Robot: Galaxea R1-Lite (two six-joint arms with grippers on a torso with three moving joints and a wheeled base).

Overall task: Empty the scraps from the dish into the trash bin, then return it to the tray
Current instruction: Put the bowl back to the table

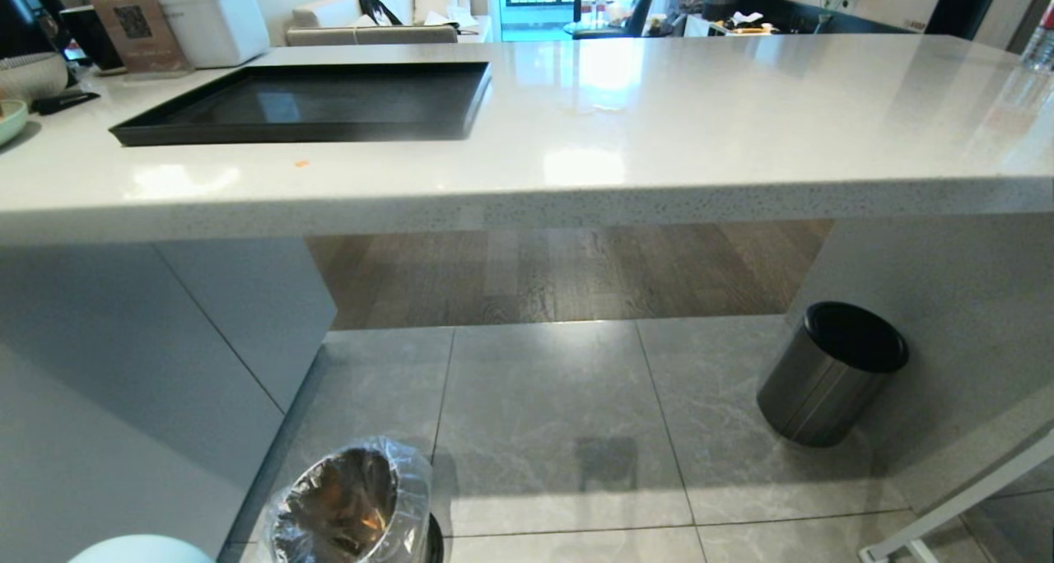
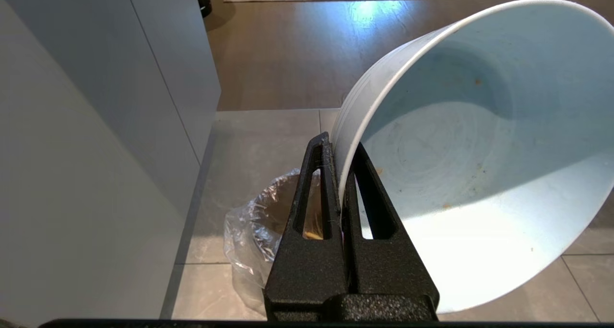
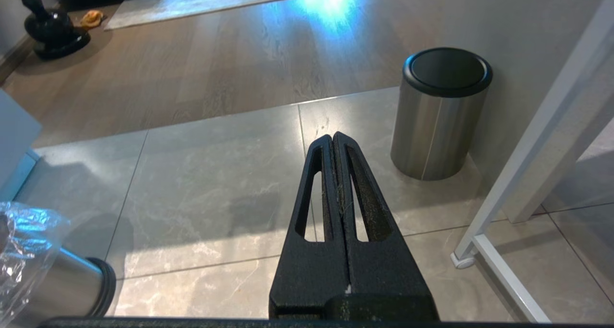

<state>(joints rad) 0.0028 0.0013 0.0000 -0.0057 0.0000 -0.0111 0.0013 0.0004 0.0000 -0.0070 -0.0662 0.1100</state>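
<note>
Dish [image 2: 479, 165] is pinched by its rim in the left gripper [image 2: 341, 148], low at the robot's left over the floor, tilted, holding only a few orange smears; no loose scraps visible in it. Just beside and below stands the trash bin [image 1: 354, 505], bag-lined, with orange and yellow pieces inside. Tray [image 1: 317, 102] sits bare on the counter [image 1: 659, 135] toward its left end, near the far edge. Right gripper [image 3: 334, 138] hangs idle with fingers pressed together on nothing, over the floor near the dark steel bin [image 1: 832, 374]. Risk: thin rim grip on a glossy bowl could slip on the lift; the counter's near edge overhangs, so a clipped dish is possible.
</note>
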